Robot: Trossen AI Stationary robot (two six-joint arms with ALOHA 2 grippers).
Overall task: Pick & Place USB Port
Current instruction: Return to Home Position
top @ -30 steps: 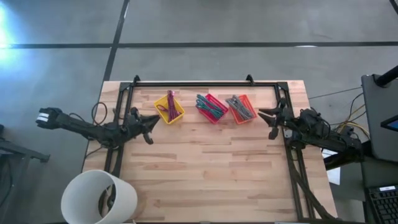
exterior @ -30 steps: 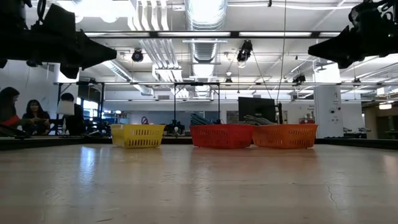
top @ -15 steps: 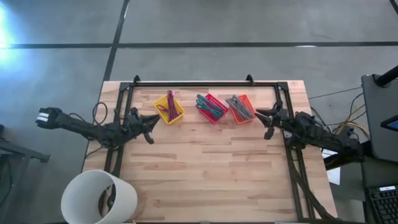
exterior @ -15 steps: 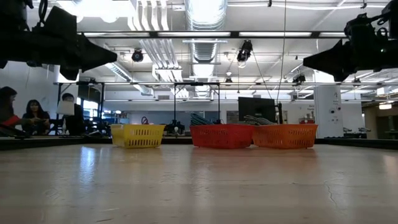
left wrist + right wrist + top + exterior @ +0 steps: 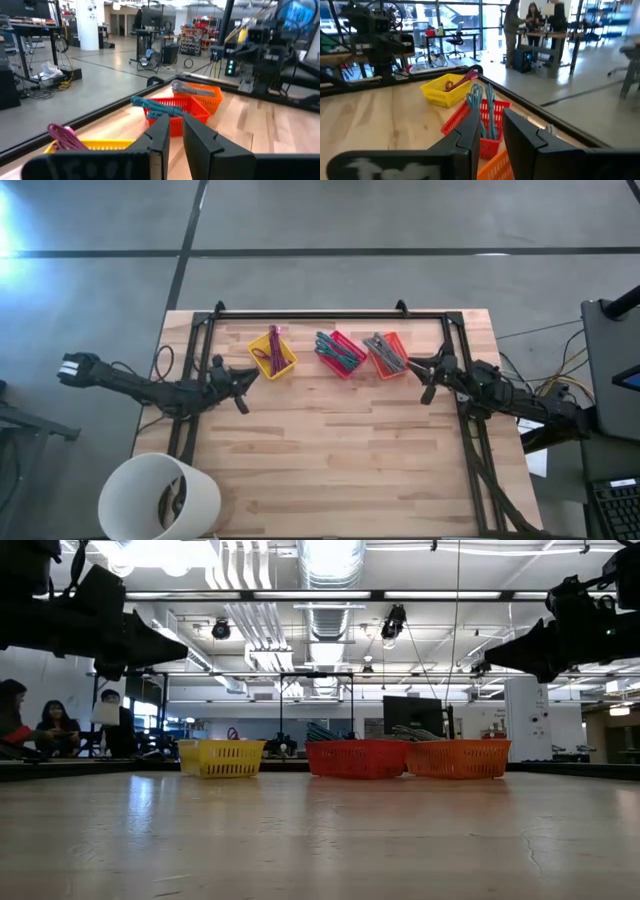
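Note:
Three small baskets stand in a row near the table's far edge. The yellow basket (image 5: 272, 355) holds magenta cables, the red basket (image 5: 341, 353) teal cables, the orange basket (image 5: 388, 355) grey cables. My left gripper (image 5: 243, 383) hovers above the table, just left of and nearer than the yellow basket. Its fingers are shut and empty in the left wrist view (image 5: 176, 131). My right gripper (image 5: 422, 377) hovers just right of the orange basket, slightly open and empty (image 5: 491, 127). Both grippers hang high over the table in the low view (image 5: 180, 645) (image 5: 490, 655).
A black metal frame (image 5: 320, 315) runs along the table's far edge and down both sides. A white round bin (image 5: 160, 498) sits at the near left corner. Bare wood (image 5: 330, 450) lies nearer than the baskets. People stand far behind (image 5: 55, 725).
My right gripper has moved toward the table's left, closer to the orange basket, and has come down somewhat. My left gripper has dipped slightly. The baskets and cables have stayed put.

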